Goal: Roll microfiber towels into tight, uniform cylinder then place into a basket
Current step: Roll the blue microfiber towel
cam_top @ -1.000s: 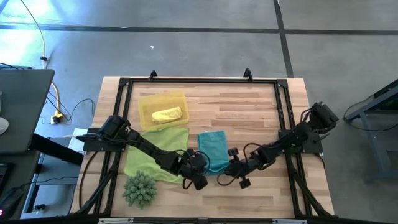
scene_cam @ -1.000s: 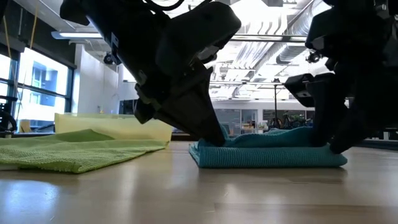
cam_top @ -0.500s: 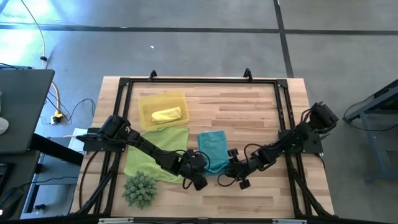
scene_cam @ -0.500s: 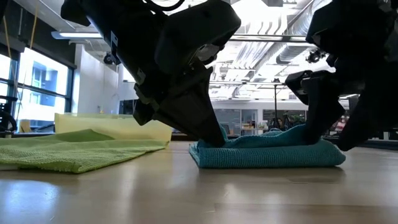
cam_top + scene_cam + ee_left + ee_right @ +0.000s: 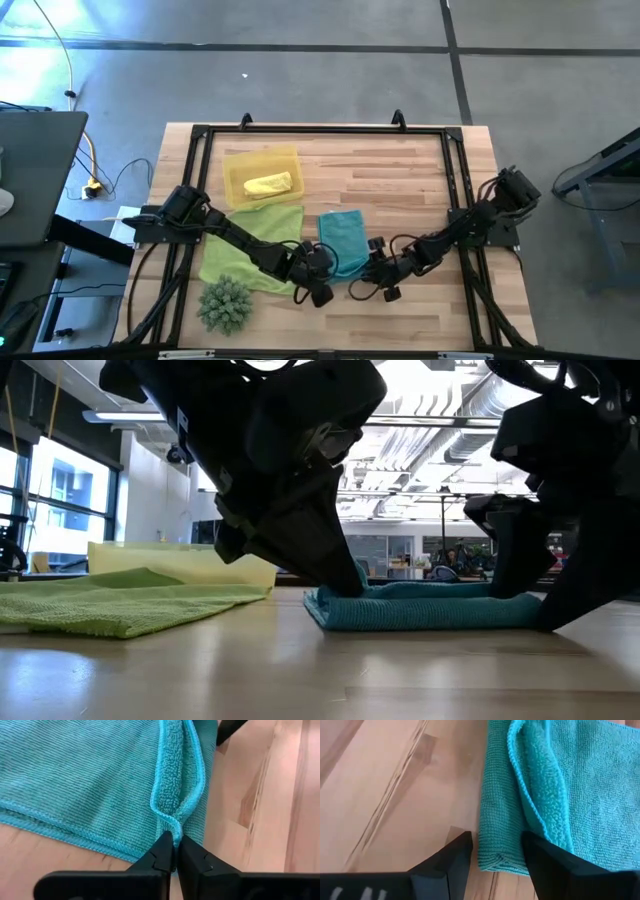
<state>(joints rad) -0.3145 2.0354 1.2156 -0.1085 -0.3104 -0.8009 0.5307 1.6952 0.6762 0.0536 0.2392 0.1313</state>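
With the left gripper (image 5: 175, 862) jaws pinching the teal towel (image 5: 90, 785)'s folded edge and the right gripper (image 5: 495, 852) jaws spread astride its corner, uneven rolling risked a loose, lopsided cylinder.

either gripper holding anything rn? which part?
Left gripper is shut on the teal towel, pinching its hemmed near edge at the fold. Right gripper is open beside that edge, holding nothing.

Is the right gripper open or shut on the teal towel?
Open: the right gripper has its fingers apart, straddling the folded edge of the teal towel.
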